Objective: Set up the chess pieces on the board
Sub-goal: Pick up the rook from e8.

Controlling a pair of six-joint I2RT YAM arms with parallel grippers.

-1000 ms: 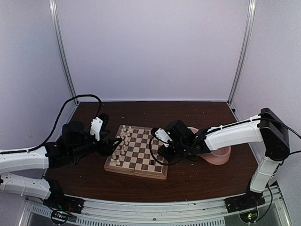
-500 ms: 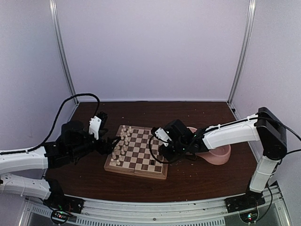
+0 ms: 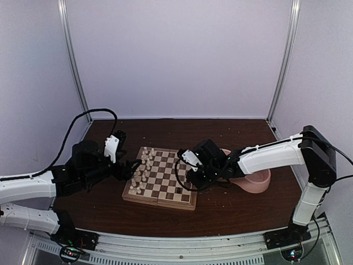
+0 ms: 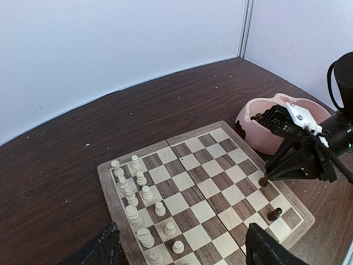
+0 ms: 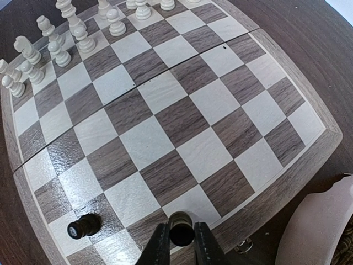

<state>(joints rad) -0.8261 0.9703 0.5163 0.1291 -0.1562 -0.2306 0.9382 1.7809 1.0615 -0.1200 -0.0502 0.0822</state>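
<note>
Inside a booth of pale walls [image 3: 176, 55] and metal posts [image 3: 74, 61], a chessboard [image 3: 165, 178] lies on a dark wood table [image 3: 220, 218]. The right gripper [image 5: 181, 238] pinches a dark piece [image 5: 181, 226] at the board's edge row nearest a pink bowl [image 4: 259, 118], possibly touching the square. A second dark piece [image 5: 84, 226] stands nearby. The left gripper [image 4: 182, 248] gapes wide, holding nothing, above the cream pieces [image 4: 146, 193] ranked along the opposite side.
</note>
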